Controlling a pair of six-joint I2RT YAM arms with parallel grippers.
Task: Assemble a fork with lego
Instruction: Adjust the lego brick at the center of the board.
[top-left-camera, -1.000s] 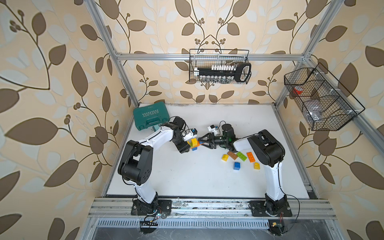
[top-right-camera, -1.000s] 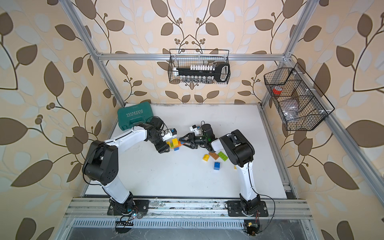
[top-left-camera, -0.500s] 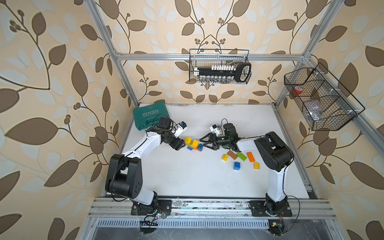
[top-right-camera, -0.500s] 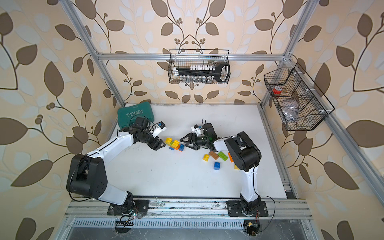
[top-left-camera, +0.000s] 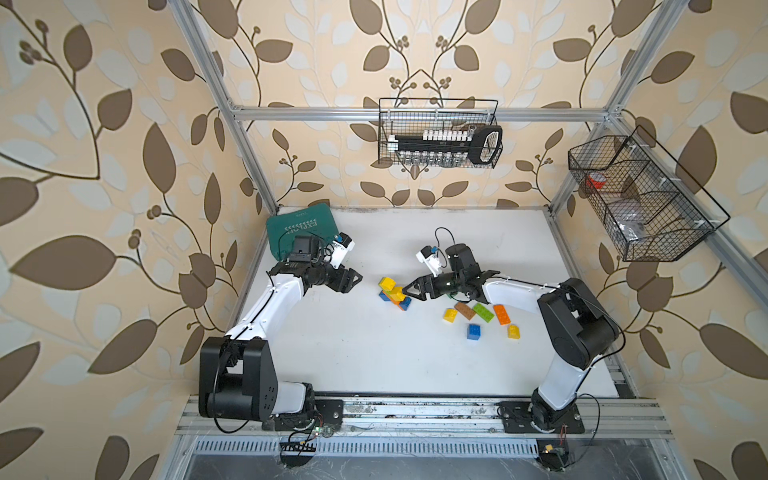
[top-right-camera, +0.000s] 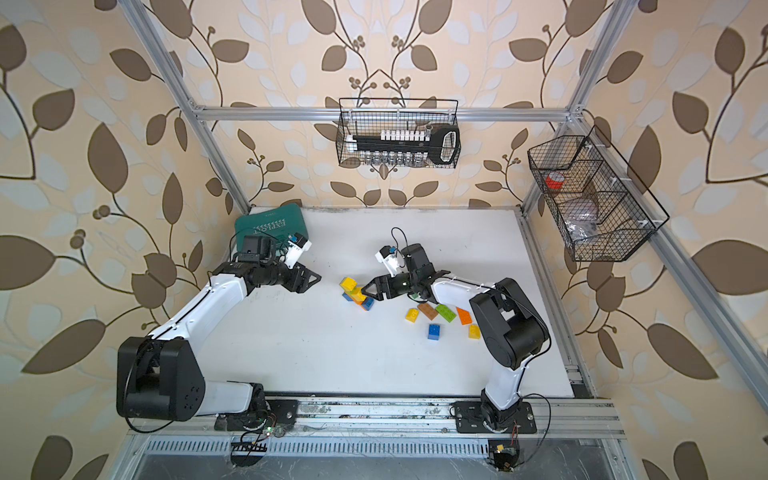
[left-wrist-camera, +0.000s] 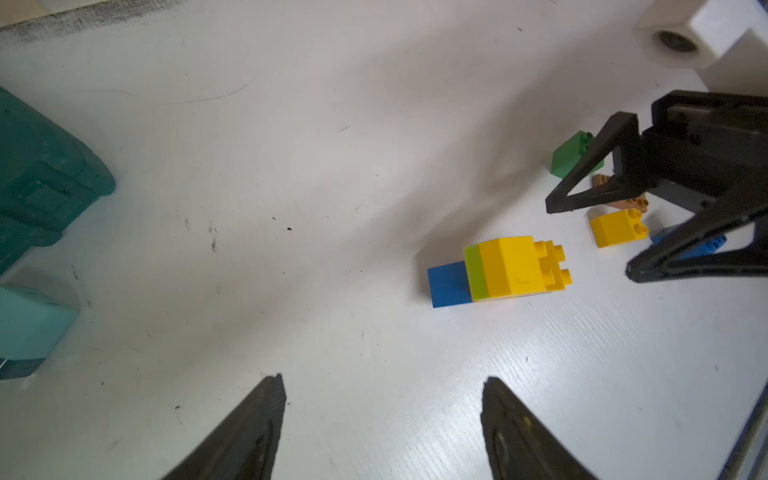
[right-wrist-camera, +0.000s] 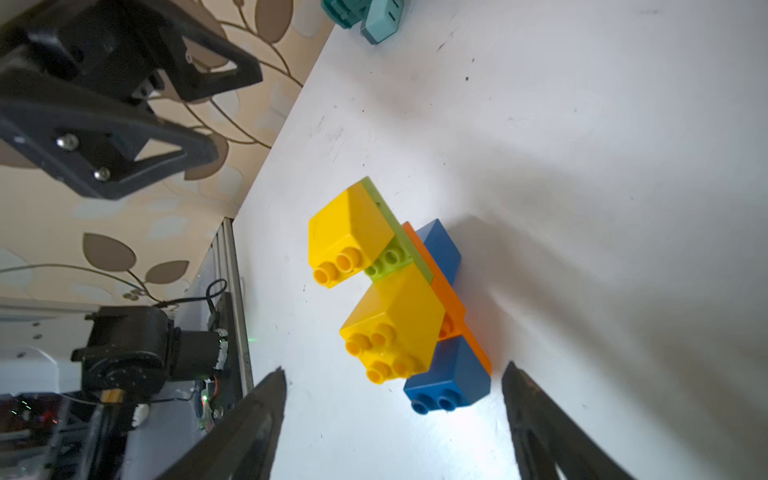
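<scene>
My robot test cell, silver aluminium extrusion frame (top-left-camera: 415, 113), beige leaf-patterned wallpaper panels (top-left-camera: 104, 124) (on all three walls), white tabletop (top-left-camera: 374, 353), black wire baskets (top-left-camera: 436, 100) hung up, two white arms (top-left-camera: 270, 307) bolted to a front metal rail (top-left-camera: 415, 409).

You had both top views set high over the near edge, side by side, looking down and toward the far wall. Both took in the whole worktop (top-left-camera: 374, 353) and both arms. Your left wrist camera sat low behind the left claw (left-wrist-camera: 382, 382) and looked across at the lego stack (left-wrist-camera: 503, 272) and the right claw (left-wrist-camera: 590, 239). Your right wrist camera sat nearer, facing that same stack from the opposite side, with the left claw beyond it.
</scene>
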